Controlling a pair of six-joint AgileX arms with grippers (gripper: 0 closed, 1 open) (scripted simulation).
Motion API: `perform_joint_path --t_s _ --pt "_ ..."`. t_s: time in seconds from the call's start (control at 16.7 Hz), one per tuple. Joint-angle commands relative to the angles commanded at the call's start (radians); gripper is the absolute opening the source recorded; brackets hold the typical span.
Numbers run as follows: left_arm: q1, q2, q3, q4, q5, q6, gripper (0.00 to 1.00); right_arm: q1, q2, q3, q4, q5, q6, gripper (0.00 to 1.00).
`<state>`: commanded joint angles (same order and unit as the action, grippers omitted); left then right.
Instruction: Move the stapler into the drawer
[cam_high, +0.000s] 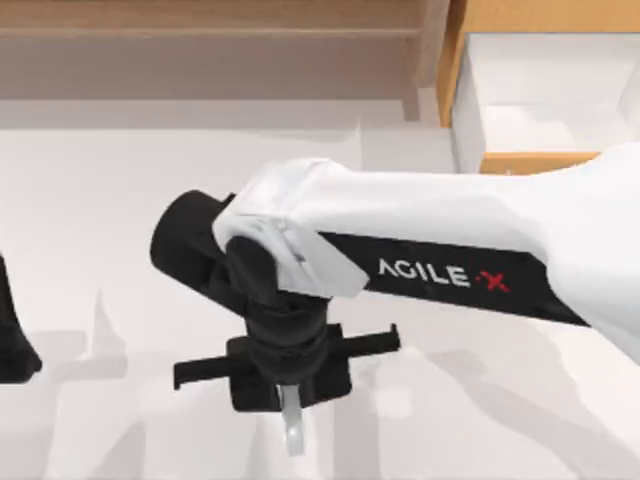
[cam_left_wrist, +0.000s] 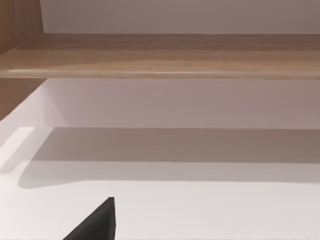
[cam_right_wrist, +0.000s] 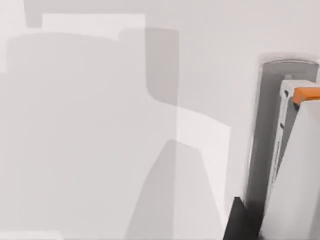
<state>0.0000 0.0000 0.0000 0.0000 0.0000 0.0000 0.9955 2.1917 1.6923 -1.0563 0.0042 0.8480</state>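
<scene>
Left wrist view: a wooden shelf above a white counter

A brown wooden shelf board (cam_left_wrist: 165, 55) runs straight across the frame from 9 to 3 o'clock, its grain lengthwise and its front edge lit pale. A wooden side panel (cam_left_wrist: 17, 30) stands at 10 o'clock, meeting the board at the corner. Behind and under the board is a plain white back wall (cam_left_wrist: 190, 100). The white counter (cam_left_wrist: 210, 210) spreads below, crossed by a broad grey shadow band under the shelf. At 7 o'clock a black wedge-shaped tip, one of the left gripper's fingers (cam_left_wrist: 97, 224), juts over the counter.
</scene>
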Motion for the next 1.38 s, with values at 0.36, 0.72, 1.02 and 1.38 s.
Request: perform_joint_path --t_s 0.36,0.72,1.02,1.38 --pt "0.0 0.0 0.0 0.0 0.0 0.0 1.0 -0.211 -0.097 0.165 0.013 0.088 -0.128 0.0" --pt "0.0 0.0 0.0 0.0 0.0 0.0 1.0 -0.55 -0.096 0.348 -0.046 0.203 -0.365 0.0" --pt "0.0 0.0 0.0 0.0 0.0 0.0 1.0 -0.774 0.055 0.431 -0.157 0.199 -0.581 0.0" --pt "0.0 0.0 0.0 0.0 0.0 0.0 1.0 -0.846 0.246 0.5 -0.242 0.054 -0.694 0.0"
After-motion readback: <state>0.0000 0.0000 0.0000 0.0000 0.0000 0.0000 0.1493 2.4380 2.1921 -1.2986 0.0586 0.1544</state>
